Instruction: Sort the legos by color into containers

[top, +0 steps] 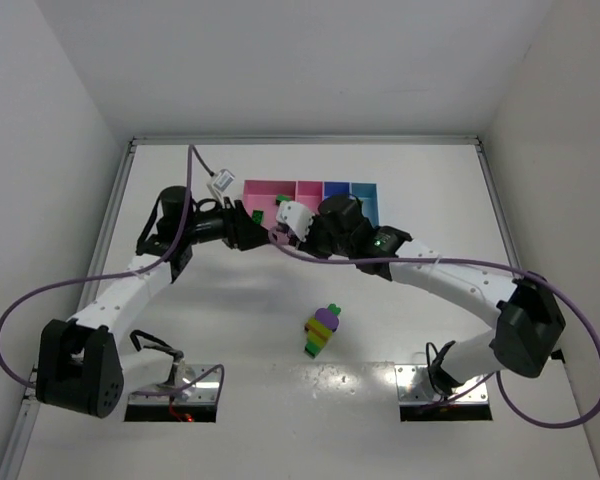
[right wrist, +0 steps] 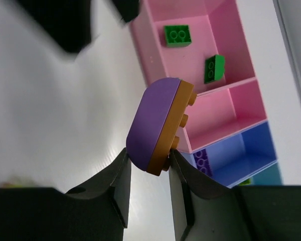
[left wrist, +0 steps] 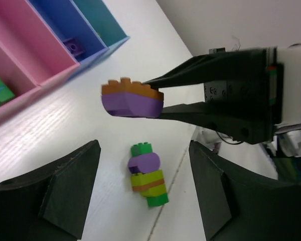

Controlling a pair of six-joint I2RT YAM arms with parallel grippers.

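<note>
My right gripper (right wrist: 148, 158) is shut on a two-brick clump, purple stuck to orange (right wrist: 160, 125), held above the table in front of the bins. It also shows in the left wrist view (left wrist: 133, 98). My left gripper (left wrist: 143, 148) is open and empty, facing that clump at close range (top: 252, 228). A multicoloured clump of green, purple, yellow-green and orange bricks (top: 322, 330) lies on the table, also below my left gripper (left wrist: 148, 174). The wide pink bin (right wrist: 155, 55) holds two green bricks (right wrist: 177, 35). The blue bin (right wrist: 251, 145) holds a purple brick (right wrist: 203, 160).
The four joined bins (top: 310, 188) stand at the back centre, with the narrow pink bin (right wrist: 236, 108) and the light blue bin (left wrist: 103, 22) among them. Both arms meet just in front of them. White walls close in the table on both sides.
</note>
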